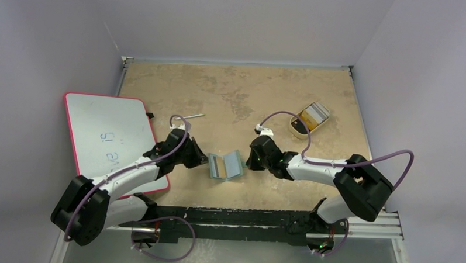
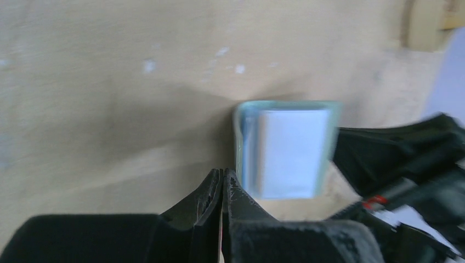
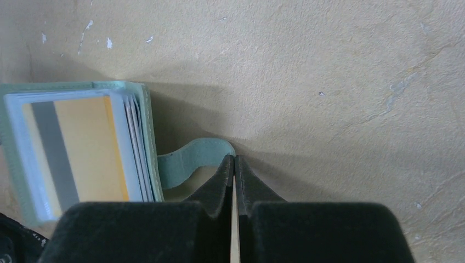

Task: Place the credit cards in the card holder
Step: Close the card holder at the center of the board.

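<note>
Card holder (image 1: 225, 165) lies open mid-table between both grippers, with 1 yellow-orange card (image 3: 82, 148) in a clear pocket. Right gripper (image 3: 234, 162) jaws closed, tips meeting the holder's strap (image 3: 192, 156); can't tell if pinched. Left gripper (image 2: 222, 176) jaws closed, just beside the holder's edge. More cards (image 1: 313, 114) sit in tan tray (image 1: 295, 130), far right.

Walls (image 1: 234, 20): plain, pale grey-lilac, on three sides. Table (image 1: 238, 88): tan, mottled, evenly lit. Whiteboard (image 1: 105, 130): pink-edged, left side, faint blue writing.
</note>
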You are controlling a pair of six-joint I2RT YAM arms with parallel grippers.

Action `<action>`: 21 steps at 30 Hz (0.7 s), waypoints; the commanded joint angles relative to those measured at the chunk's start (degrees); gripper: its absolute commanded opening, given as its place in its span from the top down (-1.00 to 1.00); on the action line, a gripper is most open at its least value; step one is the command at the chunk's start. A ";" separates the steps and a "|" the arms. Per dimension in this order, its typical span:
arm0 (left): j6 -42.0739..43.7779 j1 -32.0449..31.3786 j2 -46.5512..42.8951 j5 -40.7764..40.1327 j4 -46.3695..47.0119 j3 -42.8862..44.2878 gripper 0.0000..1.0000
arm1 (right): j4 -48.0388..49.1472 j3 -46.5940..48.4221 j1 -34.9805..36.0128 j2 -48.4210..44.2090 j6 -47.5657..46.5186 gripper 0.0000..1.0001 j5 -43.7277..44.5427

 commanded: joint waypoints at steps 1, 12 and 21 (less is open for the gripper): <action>-5.00 -0.17 -3.95 10.25 14.01 -0.84 1.00 | 1.14 2.27 0.09 1.31 -1.07 1.00 -1.17; -8.20 -0.60 3.16 12.62 27.60 -4.61 1.00 | -1.37 4.02 0.08 -1.98 -1.92 1.00 -2.03; -0.20 -0.92 8.18 9.16 19.26 1.60 0.99 | -0.60 8.52 0.13 -1.66 -3.83 1.00 -6.58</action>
